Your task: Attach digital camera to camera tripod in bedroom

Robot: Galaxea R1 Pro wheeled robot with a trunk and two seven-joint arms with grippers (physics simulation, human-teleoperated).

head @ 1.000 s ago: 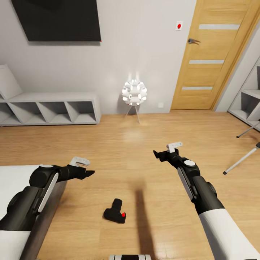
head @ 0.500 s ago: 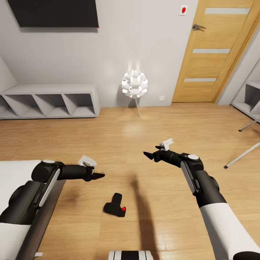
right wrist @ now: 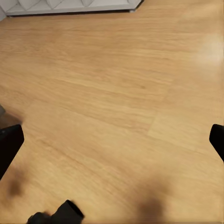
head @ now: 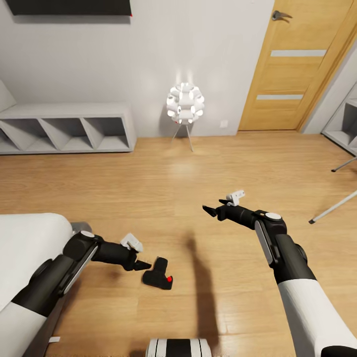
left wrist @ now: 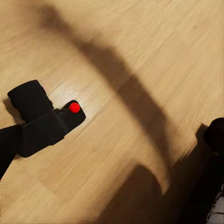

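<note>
Bedroom plank floor [head: 208, 168]; left gripper [head: 144, 265] low at lower left, tips just beside digital camera [head: 158, 277] lying lower centre, jaw gap unclear; right gripper [head: 210, 210] mid-frame, spread wide, empty; camera tripod [head: 333, 207] legs at right edge

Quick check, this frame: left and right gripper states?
Left gripper: empty, beside the small black digital camera with a red button on the floor; jaws cannot be told.
Right gripper: open, holding nothing.

Black forearms [head: 277, 248], white upper sleeves, seemingly small white wrist brackets.
</note>
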